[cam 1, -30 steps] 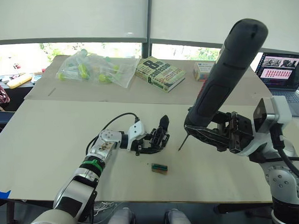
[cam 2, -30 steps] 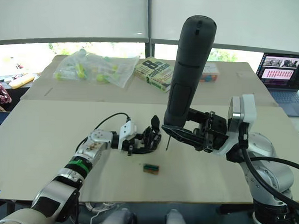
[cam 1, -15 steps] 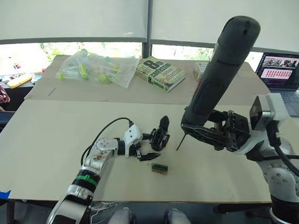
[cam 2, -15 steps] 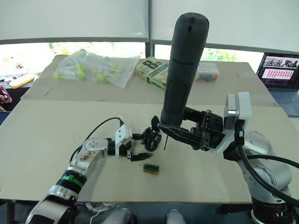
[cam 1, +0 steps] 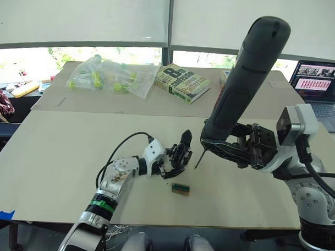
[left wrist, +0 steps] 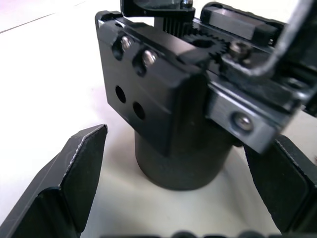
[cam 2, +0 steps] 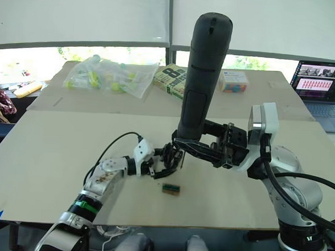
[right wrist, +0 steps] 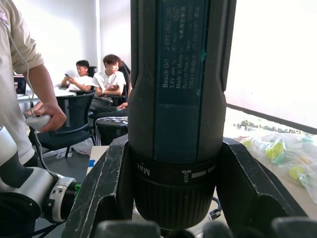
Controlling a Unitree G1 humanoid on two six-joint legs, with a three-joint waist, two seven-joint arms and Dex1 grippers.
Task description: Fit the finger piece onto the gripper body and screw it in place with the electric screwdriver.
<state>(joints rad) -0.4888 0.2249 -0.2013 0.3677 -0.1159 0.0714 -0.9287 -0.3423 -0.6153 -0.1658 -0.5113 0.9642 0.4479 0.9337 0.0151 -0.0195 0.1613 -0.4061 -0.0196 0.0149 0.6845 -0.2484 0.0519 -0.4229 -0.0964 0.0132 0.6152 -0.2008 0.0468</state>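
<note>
— Seen up close? Gripper body (left wrist: 183,114), black, standing on its round cylindrical base on the pale table (left wrist: 44,84)
— And the left gripper (left wrist: 183,193)? Fingers (left wrist: 74,173) spread wide, one on either side of the base, apart from it
— Details? Two screws and two empty holes on one black face, a toothed gear on top

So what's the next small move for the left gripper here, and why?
Probably close the left gripper on the round base of the gripper body. Its fingers stand open on either side of that base without touching it, while the right gripper holds the screwdriver upright with its tip just beside the body. Clamping the base first should keep it from shifting.
</note>
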